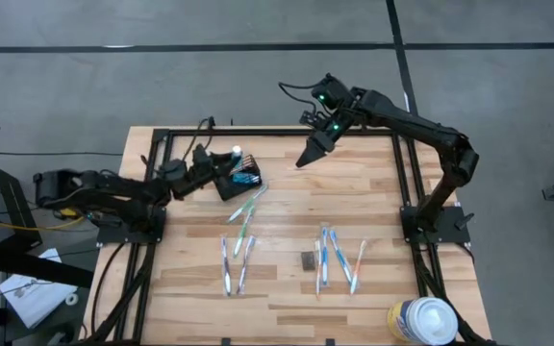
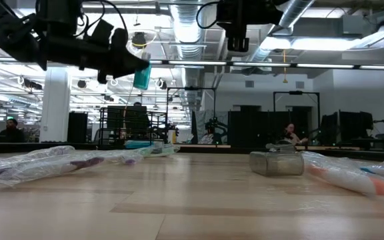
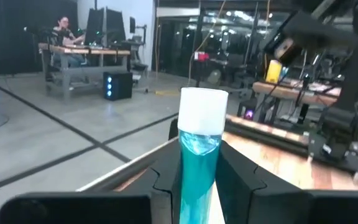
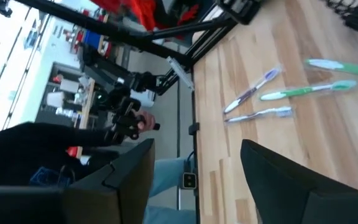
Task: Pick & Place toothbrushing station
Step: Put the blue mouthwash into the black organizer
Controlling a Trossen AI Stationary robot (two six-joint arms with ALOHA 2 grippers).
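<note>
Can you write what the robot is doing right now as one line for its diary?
left gripper: shut on toothpaste tube, above caddy | right gripper: open, empty | toothbrushes: on table

- The lower end of the toothpaste tube (image 3: 199, 163) hangs below the left gripper's (image 3: 199, 180) fingers.
- The white canister (image 1: 423, 322) is cut off by the high view's bottom edge.
- The caddy's (image 1: 239, 181) contents are too small to be told apart.

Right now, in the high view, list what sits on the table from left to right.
Left gripper holding a toothpaste tube → black wire caddy → right gripper hovering open → small dark block → large white canister at the table's near right corner.
</note>
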